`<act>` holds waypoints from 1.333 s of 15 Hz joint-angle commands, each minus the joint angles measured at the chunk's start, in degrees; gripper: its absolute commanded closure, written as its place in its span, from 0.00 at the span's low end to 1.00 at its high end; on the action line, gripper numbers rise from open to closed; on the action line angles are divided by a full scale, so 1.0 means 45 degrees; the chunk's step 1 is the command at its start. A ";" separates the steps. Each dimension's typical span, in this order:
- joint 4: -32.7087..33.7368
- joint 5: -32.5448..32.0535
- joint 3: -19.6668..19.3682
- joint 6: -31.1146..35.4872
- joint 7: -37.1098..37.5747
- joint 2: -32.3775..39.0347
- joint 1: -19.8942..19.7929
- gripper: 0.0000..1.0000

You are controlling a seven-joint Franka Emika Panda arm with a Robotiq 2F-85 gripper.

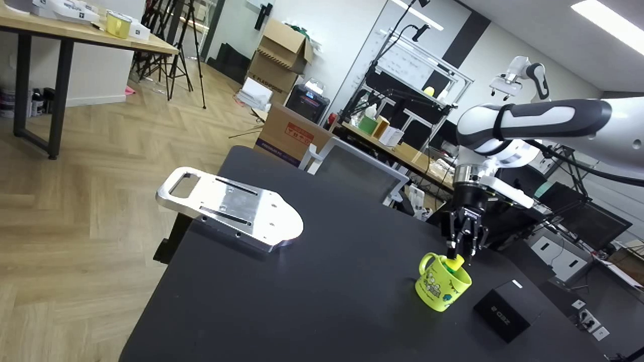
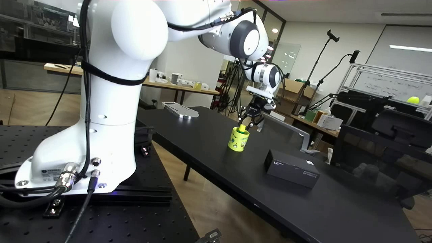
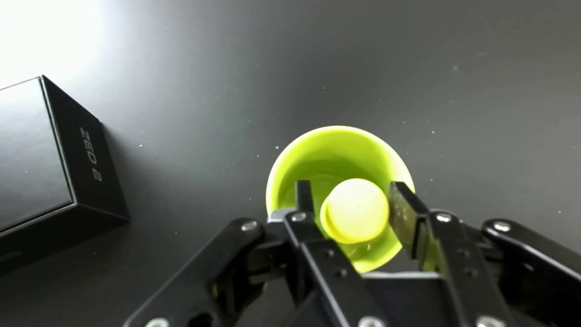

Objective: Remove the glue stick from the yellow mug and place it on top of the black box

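The yellow mug (image 1: 436, 289) stands upright on the black table; it also shows in an exterior view (image 2: 237, 141) and the wrist view (image 3: 317, 143). The glue stick (image 3: 358, 209) stands in it, leaning slightly; its yellow cap sticks out above the rim in both exterior views (image 1: 454, 262) (image 2: 242, 128), and its lower part is hidden. My gripper (image 3: 350, 195) is open above the mug, one finger on each side of the cap. A gap shows at the left finger; the right finger is close to the cap, contact unclear. The black box (image 3: 32, 150) lies left of the mug in the wrist view.
The black box also shows beside the mug in both exterior views (image 1: 503, 309) (image 2: 292, 168). A white slicer with a handle lies at the table's far end. A grey chair (image 1: 352, 173) stands against the table edge. The robot's white base (image 2: 108, 145) stands beside the table.
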 commanded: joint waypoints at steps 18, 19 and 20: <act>0.2910 0.1051 -0.0538 -0.3303 0.0277 -0.1316 -0.3167 0.92; 0.3004 0.1048 -0.0577 -0.3194 0.0295 -0.1175 -0.3366 0.92; 0.3109 0.1054 -0.0610 -0.2957 0.0222 -0.0964 -0.3580 0.92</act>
